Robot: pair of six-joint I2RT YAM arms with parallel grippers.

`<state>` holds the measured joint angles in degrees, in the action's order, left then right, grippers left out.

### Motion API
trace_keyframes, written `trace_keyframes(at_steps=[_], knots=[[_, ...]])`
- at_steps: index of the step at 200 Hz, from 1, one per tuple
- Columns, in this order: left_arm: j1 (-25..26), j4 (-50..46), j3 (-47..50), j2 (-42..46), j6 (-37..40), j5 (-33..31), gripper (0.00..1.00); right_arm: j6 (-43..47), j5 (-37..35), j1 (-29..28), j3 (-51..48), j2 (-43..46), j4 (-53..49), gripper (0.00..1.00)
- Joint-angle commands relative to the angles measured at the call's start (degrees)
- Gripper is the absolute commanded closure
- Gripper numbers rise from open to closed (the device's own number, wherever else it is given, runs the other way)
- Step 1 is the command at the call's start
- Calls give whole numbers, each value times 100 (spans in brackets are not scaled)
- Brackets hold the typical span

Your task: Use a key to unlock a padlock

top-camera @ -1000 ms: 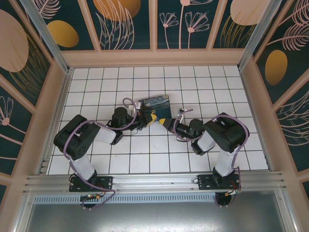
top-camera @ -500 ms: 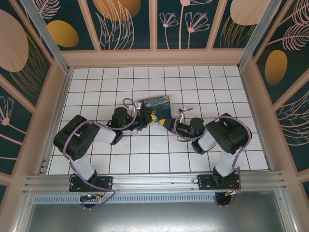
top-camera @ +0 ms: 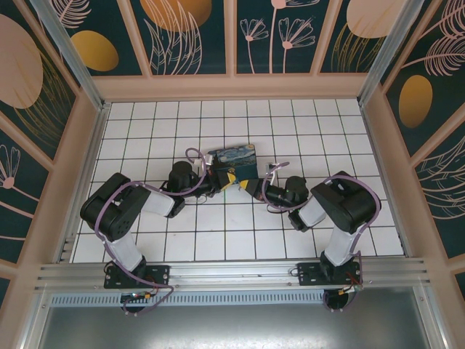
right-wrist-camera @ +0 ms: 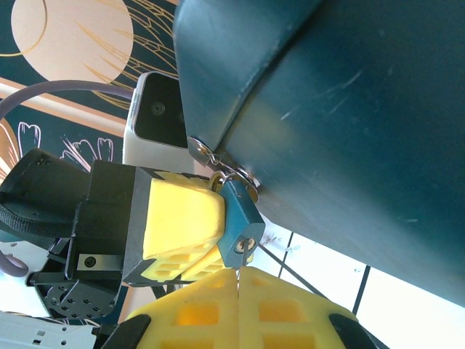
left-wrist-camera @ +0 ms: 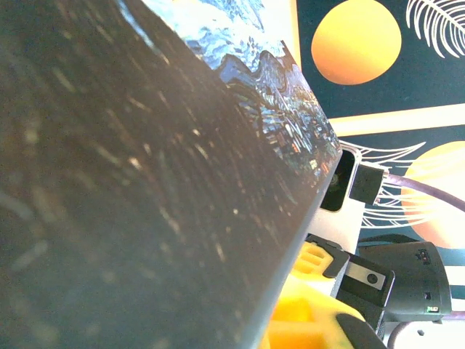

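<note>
Hanging at box (right-wrist-camera: 349,109) edge, padlock (right-wrist-camera: 240,218) was half hidden by left claw (right-wrist-camera: 218,243) pinching it; right claw (right-wrist-camera: 238,275) sat shut in front of box; key indiscernible; bare tiles (right-wrist-camera: 407,305) beside box.

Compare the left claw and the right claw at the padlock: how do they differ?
The left claw grips the padlock by its body; the right claw is shut with its tips at the padlock's base, and whether it holds a key I cannot tell. The left claw reaches in from the left, the right claw from the right. Both are yellow-tipped, shut and close to the box.
</note>
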<state>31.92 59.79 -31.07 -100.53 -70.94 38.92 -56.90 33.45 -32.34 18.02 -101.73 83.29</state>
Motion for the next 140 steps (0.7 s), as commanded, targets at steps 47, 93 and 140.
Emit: trace_keyframes(at_steps=[47,93,140], knots=[[126,289,77,392,-8,649,100,90,-291,66,378,57,439,100],[123,241,95,508,-29,765,100,150,232,278,708,-178,604,100],[130,225,115,482,4,789,100,219,531,458,807,-234,531,100]])
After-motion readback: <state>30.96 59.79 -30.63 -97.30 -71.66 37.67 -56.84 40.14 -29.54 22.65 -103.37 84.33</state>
